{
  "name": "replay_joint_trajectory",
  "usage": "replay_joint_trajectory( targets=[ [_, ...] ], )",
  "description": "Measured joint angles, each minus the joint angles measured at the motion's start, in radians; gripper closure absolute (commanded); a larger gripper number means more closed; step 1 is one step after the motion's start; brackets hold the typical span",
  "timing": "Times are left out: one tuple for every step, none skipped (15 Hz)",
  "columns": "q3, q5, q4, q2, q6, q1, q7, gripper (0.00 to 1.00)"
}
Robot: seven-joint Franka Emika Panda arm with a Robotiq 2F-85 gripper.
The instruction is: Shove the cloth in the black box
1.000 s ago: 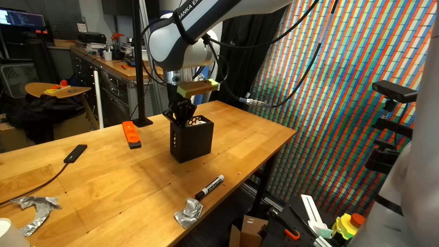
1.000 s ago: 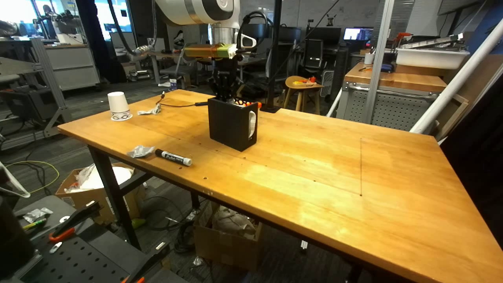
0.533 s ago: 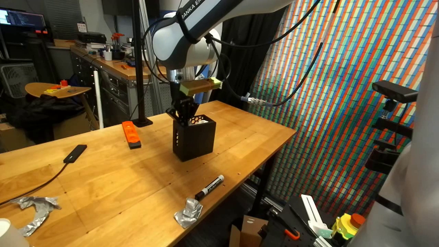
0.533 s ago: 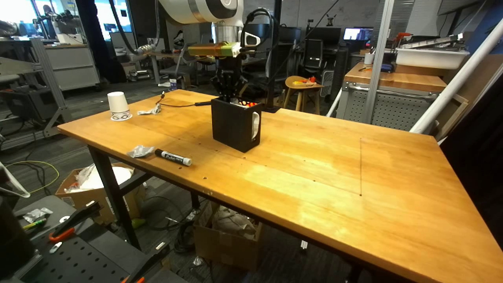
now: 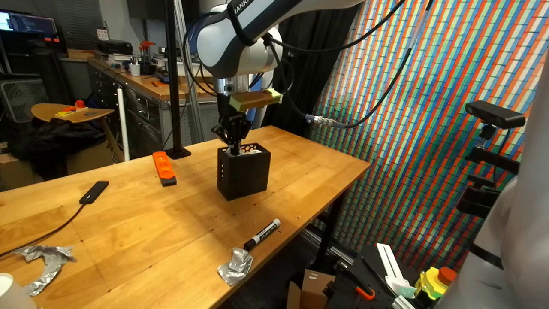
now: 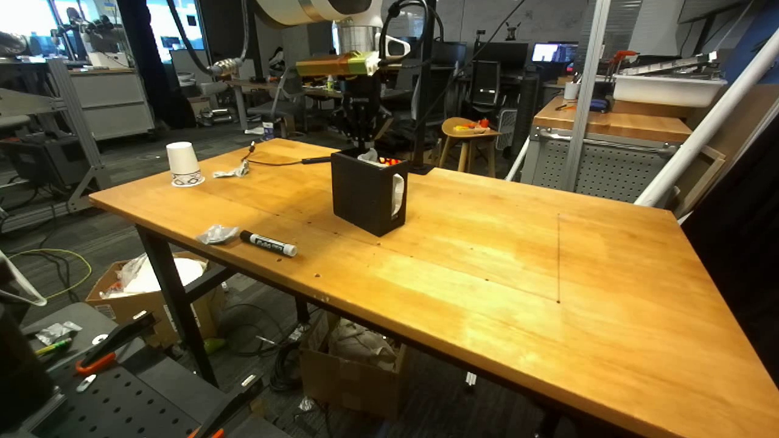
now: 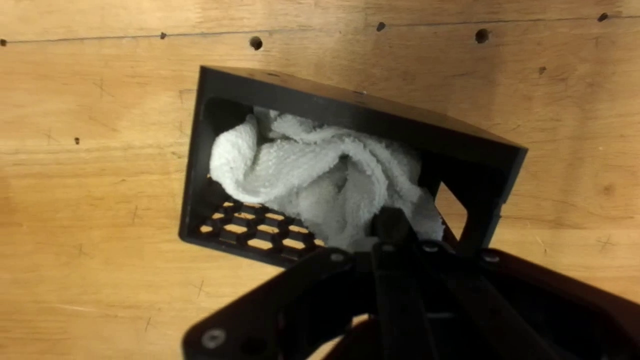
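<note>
As I look down through the wrist view, my gripper (image 7: 392, 226) points into the mouth of the black box (image 5: 244, 176), its two fingers pressed together. Whether a fold of the cloth (image 7: 280, 172) is caught between the tips I cannot tell from here; they overlap it in that view. The cloth sits bunched inside the box, beneath the fingertips, with most of its folds spreading to the left of them on my wrist feed. In an exterior view I also see white fabric through the opening in the box's side wall, below the gripper. The box stands upright on the table (image 6: 487, 231), and its wall of hexagonal holes is the long one on the gripper's side as the wrist camera shows it.

Out to the left of the gripper, in an exterior view, I have an orange bar (image 5: 163, 167) with a black end, and farther left a black adapter (image 5: 94, 192). On the camera's side of the gripper, near the table's edge, lies a marker (image 5: 262, 234) with a crumpled silver piece (image 5: 236, 266) just beside it. A second silver scrap (image 5: 55, 259) lies well apart from the gripper, as does a paper cup (image 6: 184, 159).
</note>
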Motion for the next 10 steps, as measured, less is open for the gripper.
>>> replay_joint_trajectory(
  targets=[
    [-0.001, -0.003, 0.000, -0.003, 0.000, -0.001, 0.000, 1.00],
    [-0.002, -0.007, 0.000, -0.006, 0.000, -0.001, 0.000, 1.00],
    [-0.003, -0.011, 0.000, -0.008, 0.000, -0.001, 0.000, 1.00],
    [-0.003, -0.015, 0.000, -0.009, 0.000, -0.001, 0.001, 1.00],
    [-0.004, -0.018, 0.000, -0.010, 0.000, -0.002, 0.001, 1.00],
    [-0.004, -0.020, 0.000, -0.010, 0.000, -0.002, 0.001, 1.00],
    [-0.004, -0.023, 0.000, -0.010, 0.000, -0.002, 0.001, 1.00],
    [-0.005, -0.027, -0.001, -0.010, 0.000, -0.003, 0.001, 1.00],
    [-0.007, -0.032, -0.002, -0.009, 0.000, -0.005, 0.001, 1.00],
    [-0.009, -0.039, -0.004, -0.009, 0.000, -0.006, 0.001, 1.00]
  ],
)
